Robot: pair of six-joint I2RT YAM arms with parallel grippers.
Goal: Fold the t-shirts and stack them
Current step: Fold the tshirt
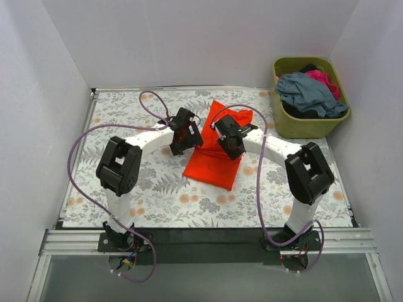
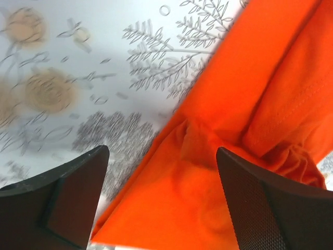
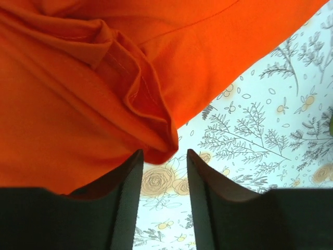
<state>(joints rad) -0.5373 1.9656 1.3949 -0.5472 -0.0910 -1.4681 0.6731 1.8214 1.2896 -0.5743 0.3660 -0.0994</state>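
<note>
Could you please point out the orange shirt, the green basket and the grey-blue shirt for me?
Orange shirt [image 1: 215,166]: top view, on its lower half.
Green basket [image 1: 306,129]: top view, on its near outer wall.
Grey-blue shirt [image 1: 310,94]: top view, on the middle of the bundle.

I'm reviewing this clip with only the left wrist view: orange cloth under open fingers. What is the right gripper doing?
Observer: The right gripper is open too, its tips just off a bunched edge of the orange t-shirt, gripping nothing.
Operator: Is the shirt folded?
Observer: From above it lies as a narrow slanted oblong on the table.
Operator: Other shirts?
Observer: A grey-blue t-shirt and a pink t-shirt lie heaped in the olive basket, far right.
</note>
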